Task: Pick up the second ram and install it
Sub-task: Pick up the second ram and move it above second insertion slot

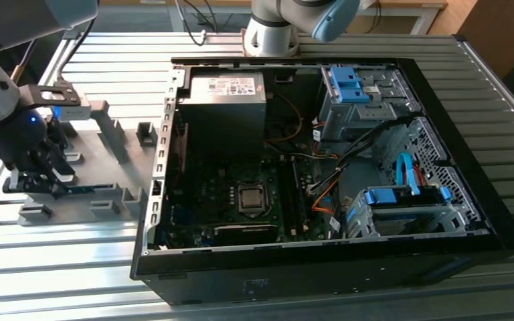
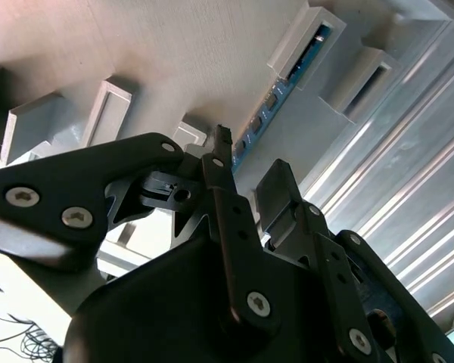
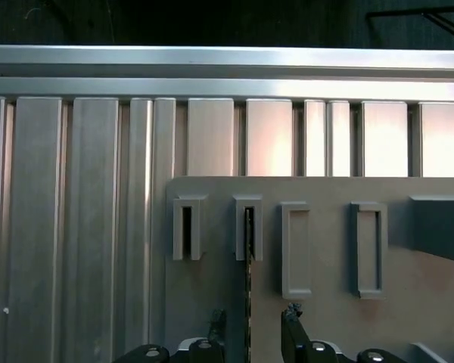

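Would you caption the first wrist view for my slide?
Open gripper straddles the second ram, standing edge-on in the fixture plate.

A black computer case (image 1: pixel 328 277) lies open on a ribbed metal table (image 1: pixel 61 267), toward the exterior view's right. Inside, a grey power supply box (image 1: pixel 224 100) sits at the far end, with a green motherboard (image 1: pixel 208 194) and its square processor socket (image 1: pixel 251 198) nearer the camera. Orange cables (image 1: pixel 321 200) run beside the board. Blue plastic clips (image 1: pixel 347 83) top the metal drive cages. On the exterior view's left, just beside the case, a grey fixture plate (image 1: pixel 105 154) carries upright slotted holders (image 3: pixel 295 249).
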### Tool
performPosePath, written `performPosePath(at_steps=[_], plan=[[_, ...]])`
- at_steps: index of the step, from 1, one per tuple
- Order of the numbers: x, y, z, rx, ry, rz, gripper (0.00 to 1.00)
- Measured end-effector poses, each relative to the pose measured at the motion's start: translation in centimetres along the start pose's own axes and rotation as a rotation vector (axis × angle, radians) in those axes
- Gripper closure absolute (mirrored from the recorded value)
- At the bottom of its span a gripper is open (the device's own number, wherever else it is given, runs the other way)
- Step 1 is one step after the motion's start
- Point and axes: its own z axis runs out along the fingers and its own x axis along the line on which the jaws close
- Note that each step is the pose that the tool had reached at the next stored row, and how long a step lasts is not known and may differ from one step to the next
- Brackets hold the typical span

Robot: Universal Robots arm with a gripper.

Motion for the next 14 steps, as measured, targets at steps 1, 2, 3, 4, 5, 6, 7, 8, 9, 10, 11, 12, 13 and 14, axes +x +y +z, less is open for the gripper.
performPosePath(at_steps=[1,2,3,4,5,6,7,8,9,10,11,12,13,14], plan=[[0.03,0.00,0.10,0.0001,0.0001,0.000,0.59],[0.05,0.00,0.21,0.0004,0.0001,0.000,0.59],[0.06,0.00,0.32,0.0009,0.0001,0.000,0.59],[0.07,0.00,0.44,0.0012,0.0001,0.000,0.59],[0.09,0.00,0.55,0.0013,0.0001,0.000,0.59],[0.11,0.00,0.66,0.0014,0.0001,0.000,0.59],[0.13,0.01,0.75,0.0016,0.0002,0.000,0.59],[0.14,0.00,0.84,0.0019,0.0002,0.000,0.59],[0.16,0.00,0.93,0.0022,0.0001,0.000,0.59],[0.17,0.00,1.03,0.0024,0.0001,0.000,0.59],[0.18,0.01,1.12,0.0026,0.0001,0.000,0.59],[0.19,0.01,1.20,0.0030,0.0002,0.000,0.59],[0.20,0.01,1.29,0.0034,0.0002,0.000,0.59],[0.21,0.01,1.38,0.0039,0.0000,0.000,0.59]])
